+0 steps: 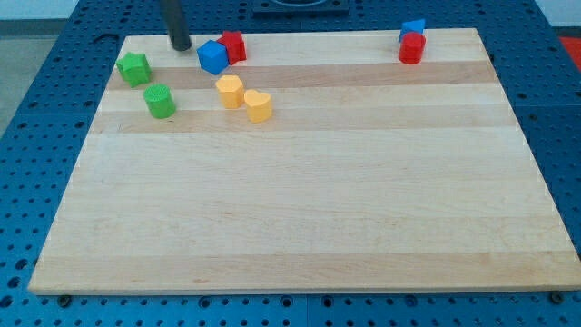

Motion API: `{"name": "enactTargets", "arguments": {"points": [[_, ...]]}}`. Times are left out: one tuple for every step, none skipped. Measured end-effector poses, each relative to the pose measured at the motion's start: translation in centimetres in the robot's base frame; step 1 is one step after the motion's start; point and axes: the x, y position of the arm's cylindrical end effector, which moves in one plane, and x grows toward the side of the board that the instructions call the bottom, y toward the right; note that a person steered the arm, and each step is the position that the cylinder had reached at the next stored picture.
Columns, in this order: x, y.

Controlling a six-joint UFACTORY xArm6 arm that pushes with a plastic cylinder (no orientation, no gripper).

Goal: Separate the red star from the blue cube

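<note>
Pale wooden board point(300, 200) on a blue pegboard was mostly bare toward the view's bottom; the blue cube point(212, 56) and red star point(234, 45) were seen touching near the top edge, left of centre. No claw was fitted, only a rod, and my tip point(182, 44) was placed just left of the cube, so the approach step was judged in hand. A wedge between the pair seemed needed next, with little room above.
</note>
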Motion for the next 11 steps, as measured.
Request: {"name": "enactTargets", "arguments": {"points": [[0.0, 5.8], [0.4, 8.3], [0.5, 5.4], [2.6, 5.1], [3.5, 6.4], [3.2, 10.8], [2.6, 16.8], [3.5, 17.8], [5.6, 17.8], [5.8, 19.6], [4.3, 23.4]]}}
